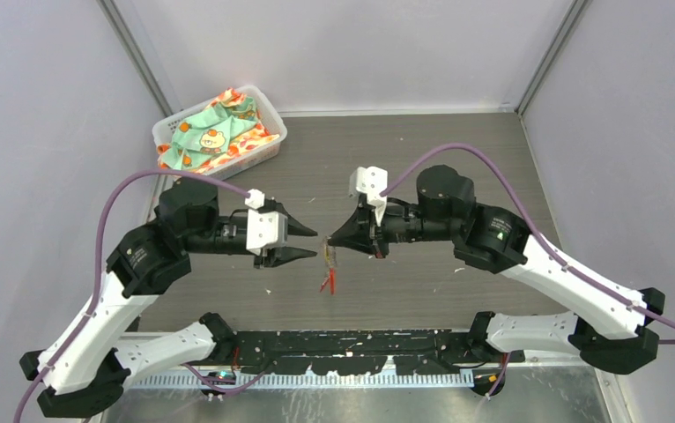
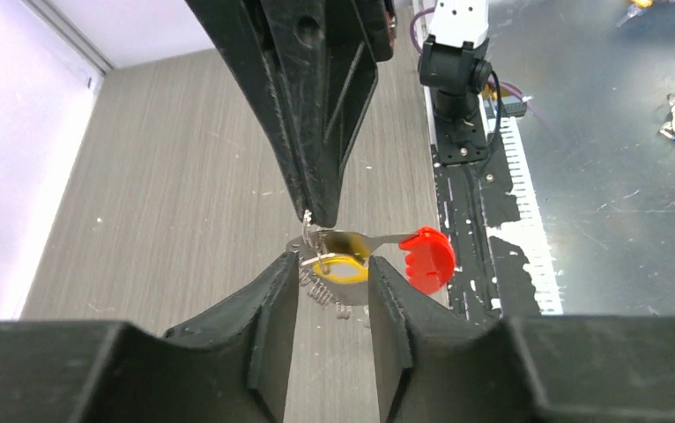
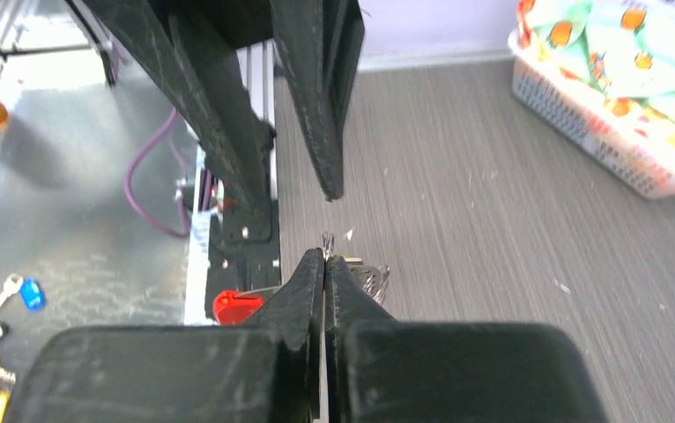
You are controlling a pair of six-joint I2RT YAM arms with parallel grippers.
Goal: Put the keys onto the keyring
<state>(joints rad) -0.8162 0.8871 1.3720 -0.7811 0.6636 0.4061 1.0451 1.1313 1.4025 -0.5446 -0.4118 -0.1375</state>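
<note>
My right gripper (image 1: 332,240) is shut on the thin silvery wire of the keyring (image 2: 309,231) and holds it above the table. A silvery coiled part (image 2: 319,288) hangs under it. The red-headed key (image 2: 426,259) and the yellow-headed key (image 2: 349,270) hang in the same bunch; I cannot tell whether they are threaded on. My left gripper (image 1: 309,243) is open, facing the right one, its fingertips (image 2: 285,273) either side of the yellow key without touching it. In the right wrist view the shut gripper (image 3: 325,254) hides most of the bunch; the red head (image 3: 237,306) shows to its left.
A white basket (image 1: 268,150) of patterned cloth stands at the back left and shows in the right wrist view (image 3: 581,115). A black rail (image 1: 352,344) runs along the near edge. Spare tagged keys (image 3: 17,295) lie on the metal surface beyond it.
</note>
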